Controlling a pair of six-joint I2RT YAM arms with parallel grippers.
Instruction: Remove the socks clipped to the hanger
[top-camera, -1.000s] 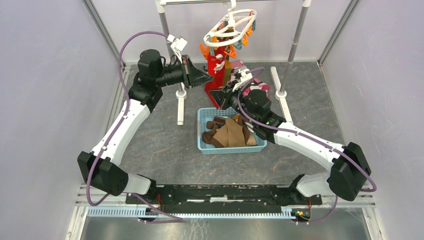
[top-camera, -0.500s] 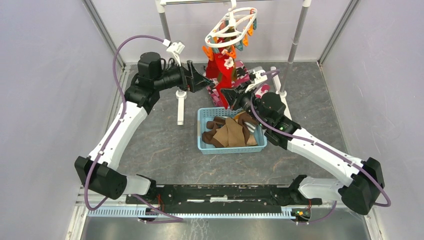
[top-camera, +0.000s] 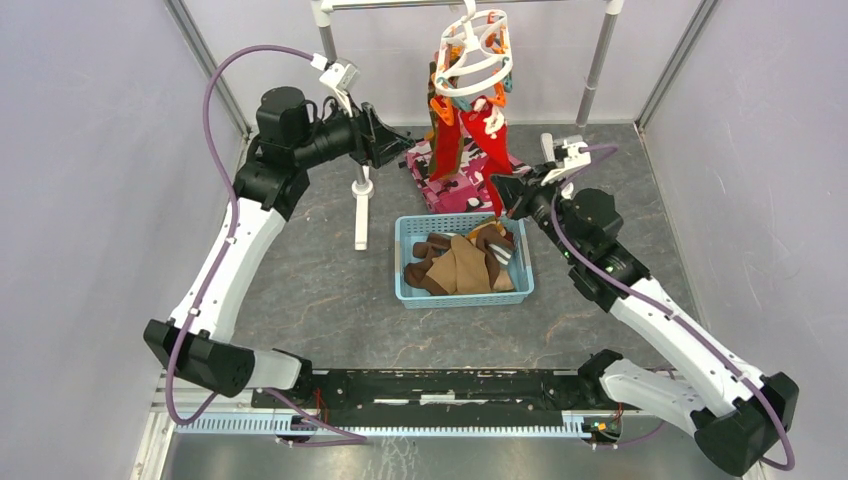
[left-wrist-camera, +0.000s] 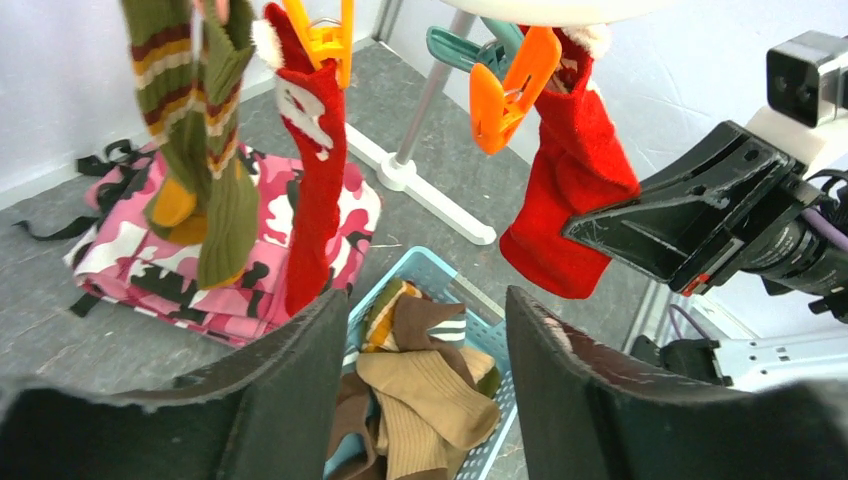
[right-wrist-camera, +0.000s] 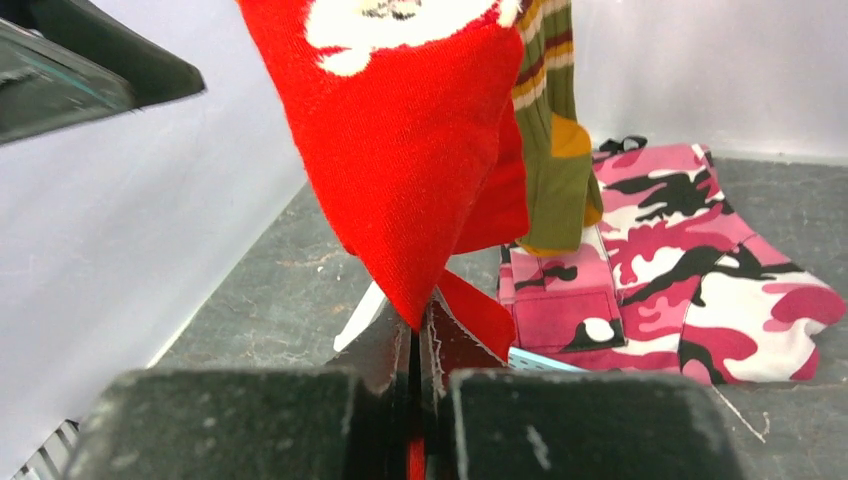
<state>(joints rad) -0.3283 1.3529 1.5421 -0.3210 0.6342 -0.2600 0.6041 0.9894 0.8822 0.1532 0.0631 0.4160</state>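
The white hanger (top-camera: 470, 48) hangs from the rail, with orange clips (left-wrist-camera: 510, 85). Two bright red socks (top-camera: 447, 150) hang from it, beside an olive striped sock (left-wrist-camera: 205, 140). My right gripper (top-camera: 503, 195) is shut on the side of the right-hand red sock (right-wrist-camera: 410, 150), which is stretched taut down from its clip. My left gripper (top-camera: 398, 152) stands open to the left of the socks, with nothing between its fingers (left-wrist-camera: 290, 400). Brown, tan and striped socks (top-camera: 455, 265) lie in the blue basket (top-camera: 415, 295).
A pink camouflage cloth (top-camera: 445, 185) lies on the table behind the basket, under the hanging socks. The metal rail stand's poles (top-camera: 590, 70) and white feet (top-camera: 362, 215) flank the hanger. Grey walls close in on both sides.
My left gripper opened, let go near the hanger and drew back left. My right gripper pulled the red sock to the right. The hanger turned on its hook.
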